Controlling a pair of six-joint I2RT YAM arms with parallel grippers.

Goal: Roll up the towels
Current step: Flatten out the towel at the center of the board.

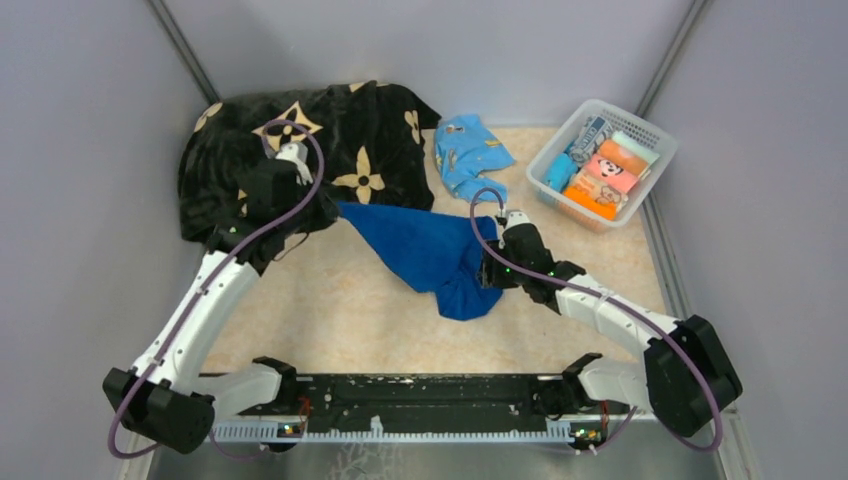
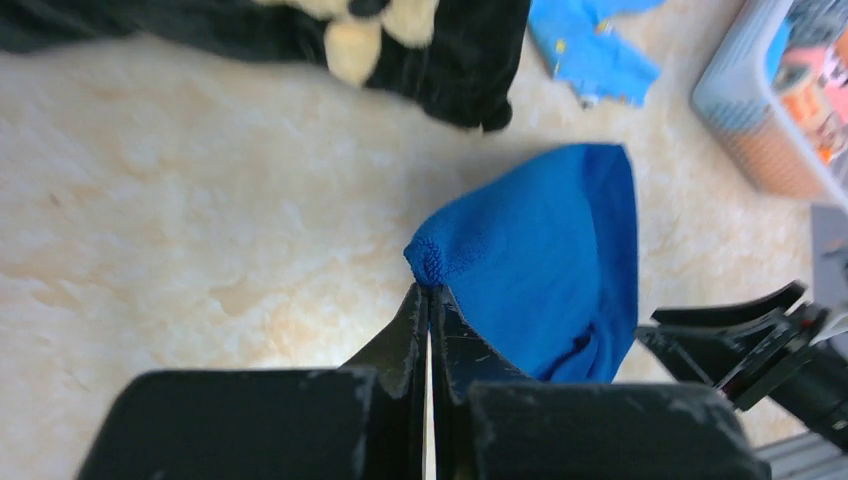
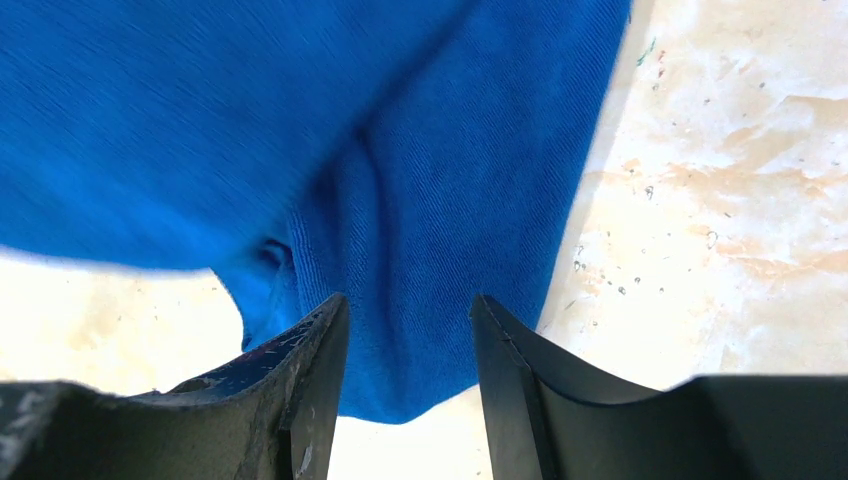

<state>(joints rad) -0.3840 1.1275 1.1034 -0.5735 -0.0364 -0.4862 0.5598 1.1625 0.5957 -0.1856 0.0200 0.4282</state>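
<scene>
The royal-blue towel [image 1: 430, 250] lies mid-way across the table [image 1: 330, 310]. Its long axis runs from a drawn-out corner at far left to a bunched end at near right. The left gripper [image 2: 430, 292] is pressed together, pinching that corner. The right gripper [image 3: 410, 300] stands spread at the bunched end; whether it touches the cloth is unclear.

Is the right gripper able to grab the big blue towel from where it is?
Probably yes: the right gripper is open, the blue towel hangs right at its tips, nothing in between.
</scene>
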